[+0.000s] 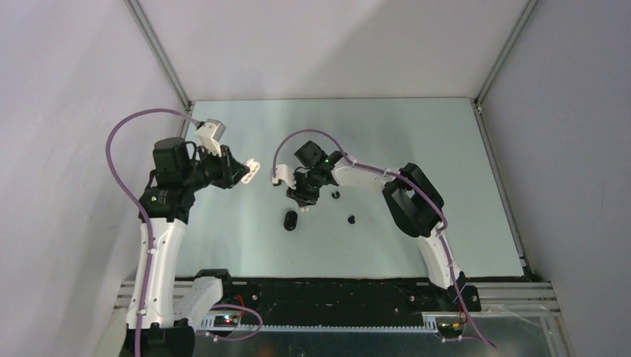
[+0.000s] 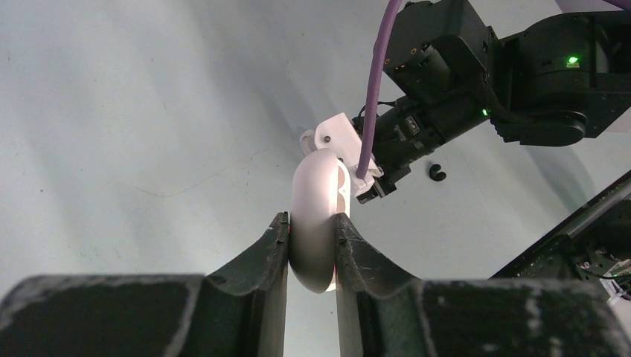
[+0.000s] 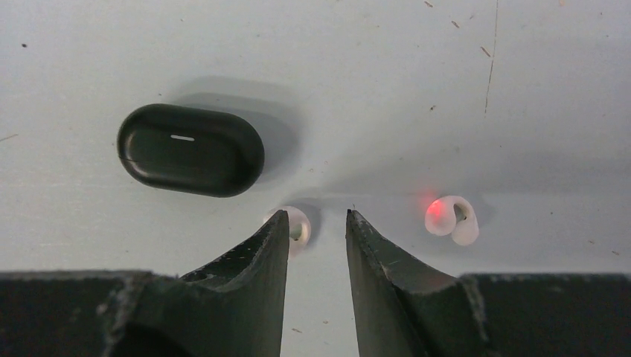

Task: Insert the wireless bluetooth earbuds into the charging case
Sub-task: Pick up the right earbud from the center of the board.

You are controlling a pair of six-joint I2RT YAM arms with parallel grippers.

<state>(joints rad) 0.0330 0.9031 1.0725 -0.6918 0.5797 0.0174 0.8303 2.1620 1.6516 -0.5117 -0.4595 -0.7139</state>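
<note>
earbuds [image 3: 451, 218], two white, lie on the bench [image 3: 89, 59] beside the parted, empty right jaws; the black charging case [image 3: 190, 150] lies shut near them. left jaws clench a white case [image 2: 316, 193], raised off the bench.

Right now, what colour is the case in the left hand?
The case is white; the left wrist view shows it best.

I work in a lab test cell, not a home. A bare pale tabletop [image 1: 417, 126] lies under my jaws. Plain white walls [image 1: 67, 89] on aluminium struts [image 1: 160, 52] close it in ahead and on both sides. Purple cables [image 2: 379, 74] trail back to a black mounting rail [image 1: 335, 297] behind me.
</note>
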